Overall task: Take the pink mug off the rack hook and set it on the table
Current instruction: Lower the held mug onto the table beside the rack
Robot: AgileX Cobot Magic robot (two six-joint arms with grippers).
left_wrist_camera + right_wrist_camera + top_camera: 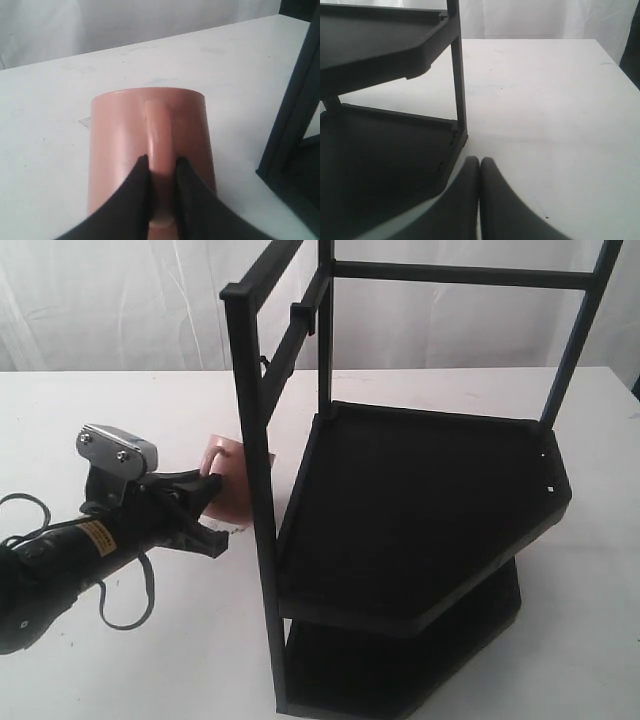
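The pink mug point(232, 490) is off the rack hook point(301, 317) and sits low beside the rack's front post, at or just above the white table point(120, 410); I cannot tell if it touches. My left gripper point(211, 480) is shut on its loop handle. In the left wrist view the two black fingers pinch the handle point(159, 127) of the mug point(120, 135), gripper point(161, 162). My right gripper point(479, 161) is shut on nothing, low over the table point(545, 100) next to the rack's lower shelf. It does not show in the exterior view.
The tall black two-shelf rack point(420, 500) fills the centre and right; its front post point(260, 490) stands just right of the mug. A second small hook point(265, 365) sits on the side rail. The rack's edge point(295, 125) is close to my left gripper. Rack shelves point(380, 150) are to the left of the right gripper.
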